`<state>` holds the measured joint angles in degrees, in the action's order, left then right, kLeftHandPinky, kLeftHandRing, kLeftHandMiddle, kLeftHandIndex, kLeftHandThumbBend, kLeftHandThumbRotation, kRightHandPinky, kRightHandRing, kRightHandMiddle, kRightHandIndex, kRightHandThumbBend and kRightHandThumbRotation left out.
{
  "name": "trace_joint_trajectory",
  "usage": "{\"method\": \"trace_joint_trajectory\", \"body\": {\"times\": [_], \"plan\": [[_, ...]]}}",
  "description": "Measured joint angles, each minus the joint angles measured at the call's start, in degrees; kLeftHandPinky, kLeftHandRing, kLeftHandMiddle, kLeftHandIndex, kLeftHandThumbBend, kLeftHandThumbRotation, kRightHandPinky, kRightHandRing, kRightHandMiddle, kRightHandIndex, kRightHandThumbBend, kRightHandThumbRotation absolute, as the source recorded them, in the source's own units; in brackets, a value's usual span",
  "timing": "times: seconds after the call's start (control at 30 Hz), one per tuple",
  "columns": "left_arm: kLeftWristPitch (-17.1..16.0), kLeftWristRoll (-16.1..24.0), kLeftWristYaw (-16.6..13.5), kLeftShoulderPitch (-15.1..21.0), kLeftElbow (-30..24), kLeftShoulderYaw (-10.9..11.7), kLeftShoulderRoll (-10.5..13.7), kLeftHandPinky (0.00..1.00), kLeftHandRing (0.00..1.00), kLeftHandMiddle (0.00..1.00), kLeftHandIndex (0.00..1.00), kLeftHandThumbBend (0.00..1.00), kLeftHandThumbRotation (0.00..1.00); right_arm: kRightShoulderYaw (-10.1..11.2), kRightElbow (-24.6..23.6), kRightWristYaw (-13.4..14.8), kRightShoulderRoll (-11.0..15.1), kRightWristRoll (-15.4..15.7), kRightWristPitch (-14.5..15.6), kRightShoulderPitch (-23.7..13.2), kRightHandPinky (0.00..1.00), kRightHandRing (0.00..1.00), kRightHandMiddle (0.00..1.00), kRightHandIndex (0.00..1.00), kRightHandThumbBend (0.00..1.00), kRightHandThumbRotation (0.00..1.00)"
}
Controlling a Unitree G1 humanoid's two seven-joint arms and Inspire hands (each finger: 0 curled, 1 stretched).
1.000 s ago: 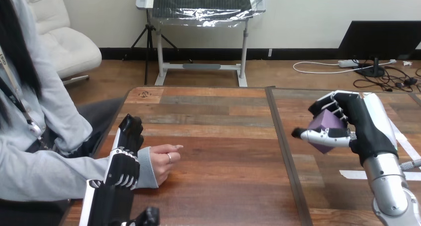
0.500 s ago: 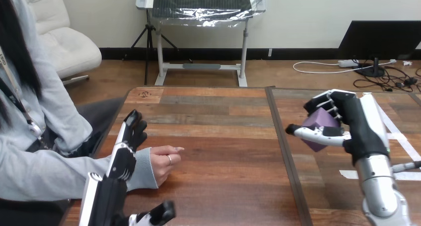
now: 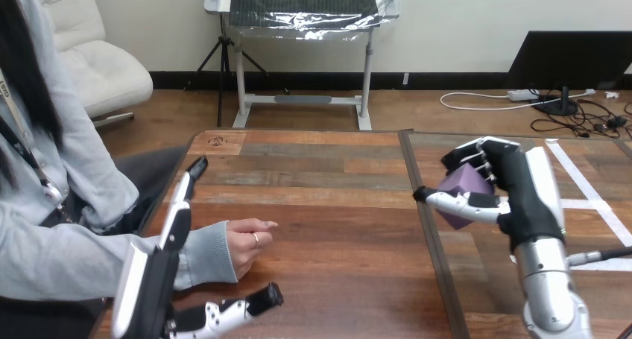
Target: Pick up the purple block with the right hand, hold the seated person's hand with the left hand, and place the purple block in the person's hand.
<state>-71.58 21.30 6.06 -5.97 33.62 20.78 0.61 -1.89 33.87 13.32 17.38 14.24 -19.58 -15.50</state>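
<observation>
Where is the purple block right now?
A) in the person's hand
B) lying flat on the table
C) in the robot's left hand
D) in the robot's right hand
D: the right hand has its fingers and thumb curled round the purple block.

Robotics lab setup: wooden worktop (image 3: 335, 197) with white tape marks (image 3: 571, 166), robot's left arm (image 3: 149, 287) and right arm (image 3: 548, 279) over it, person (image 3: 45, 227) seated alongside.

The block (image 3: 460, 193) is purple, the right hand (image 3: 523, 197) black and white, the table (image 3: 335, 205) streaked brown woodgrain.
</observation>
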Motion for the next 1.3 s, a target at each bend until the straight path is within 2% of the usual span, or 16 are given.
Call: {"method": "trace_joint_trajectory", "body": {"times": [0.2, 0.37, 0.57, 0.67, 0.9, 1.3], "plan": [[3.4, 8.0, -6.8, 0.1, -3.1, 1.0, 2.7, 0.97, 0.98, 0.97, 0.96, 1.0, 0.43, 0.0, 1.5, 0.7, -1.3, 0.0, -0.5, -0.1, 0.34, 0.4, 0.48, 0.5, 0.8, 0.0], [6.8, 13.7, -11.9, 0.3, -5.8, 0.8, 5.9, 0.93, 0.95, 0.96, 0.94, 1.0, 0.4, 0.0, 3.2, 0.9, -2.2, -0.1, -1.4, -0.3, 0.33, 0.39, 0.48, 0.5, 0.8, 0.0], [10.4, 17.7, -16.9, 1.3, -7.1, 0.1, 9.8, 0.9, 0.93, 0.95, 0.93, 1.0, 0.37, 0.0, 5.4, 1.6, -3.2, -0.1, -2.8, -0.7, 0.33, 0.39, 0.47, 0.5, 0.81, 0.0], [12.2, 18.8, -18.5, 2.0, -7.1, -0.4, 11.8, 0.89, 0.92, 0.94, 0.93, 1.0, 0.35, 0.0, 6.0, 2.2, -3.9, -0.1, -2.9, -0.9, 0.33, 0.38, 0.47, 0.5, 0.8, 0.0], [15.6, 19.8, -20.4, 3.7, -7.1, -2.8, 16.3, 0.88, 0.92, 0.92, 0.93, 1.0, 0.34, 0.0, 8.0, 2.6, -4.8, -0.6, -4.1, -1.5, 0.33, 0.38, 0.47, 0.5, 0.8, 0.0], [21.0, 20.1, -20.7, 6.7, -6.5, -8.3, 22.7, 0.86, 0.9, 0.9, 0.93, 1.0, 0.33, 0.5, 9.9, 2.6, -6.6, -2.3, -7.1, -2.8, 0.33, 0.38, 0.47, 0.5, 0.78, 0.0]]}}
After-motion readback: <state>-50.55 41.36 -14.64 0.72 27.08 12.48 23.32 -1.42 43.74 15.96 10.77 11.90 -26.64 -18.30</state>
